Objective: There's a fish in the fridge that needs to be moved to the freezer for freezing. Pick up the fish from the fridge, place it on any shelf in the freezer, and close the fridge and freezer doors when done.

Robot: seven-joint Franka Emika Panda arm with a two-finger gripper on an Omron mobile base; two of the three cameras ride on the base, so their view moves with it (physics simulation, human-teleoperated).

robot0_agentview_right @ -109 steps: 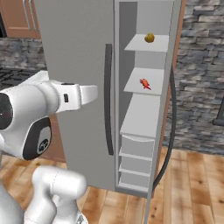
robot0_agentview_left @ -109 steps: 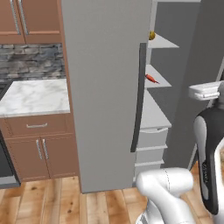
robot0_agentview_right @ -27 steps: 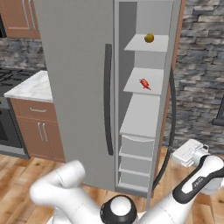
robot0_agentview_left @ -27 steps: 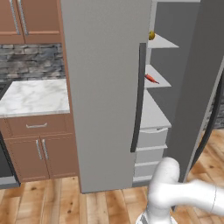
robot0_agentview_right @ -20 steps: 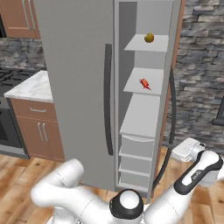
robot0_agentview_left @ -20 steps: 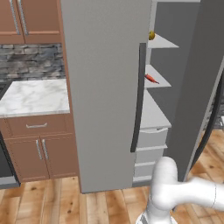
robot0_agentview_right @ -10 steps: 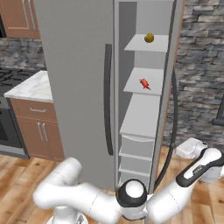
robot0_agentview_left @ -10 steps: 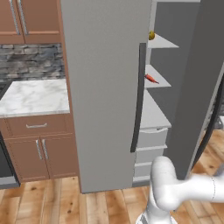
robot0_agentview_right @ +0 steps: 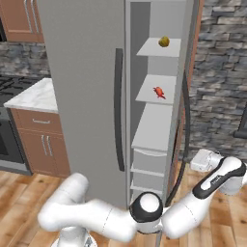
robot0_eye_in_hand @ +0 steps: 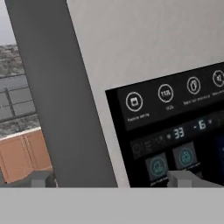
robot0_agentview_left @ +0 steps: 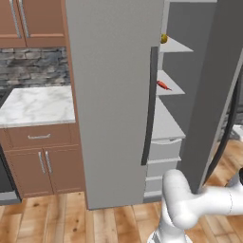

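Observation:
The red-orange fish (robot0_agentview_left: 163, 85) (robot0_agentview_right: 158, 92) lies on a solid grey shelf of the freezer (robot0_agentview_right: 153, 125), whose narrow section stands exposed. The freezer door (robot0_agentview_left: 213, 95) is swung wide open to the right. Its black dispenser panel (robot0_eye_in_hand: 175, 131) faces my gripper (robot0_eye_in_hand: 111, 181) at close range. My gripper (robot0_agentview_right: 198, 161) is low on the right, by the door's outer face, open and holding nothing. The wide plain fridge door (robot0_agentview_left: 114, 95) (robot0_agentview_right: 82, 72) is closed, so the fridge interior is hidden.
A small yellow ball (robot0_agentview_right: 164, 42) sits on the shelf above the fish. Pale drawers (robot0_agentview_right: 149, 164) fill the freezer's lower part. A marble counter (robot0_agentview_left: 35, 104) over wooden cabinets lies left of the unit. A stone wall (robot0_agentview_right: 222, 72) stands to the right.
Over the last second my arm has shifted slightly left, and the hand stays low by the open freezer door. The jaws remain open, and the fish has not moved, but the freezer door has swung slightly toward closed.

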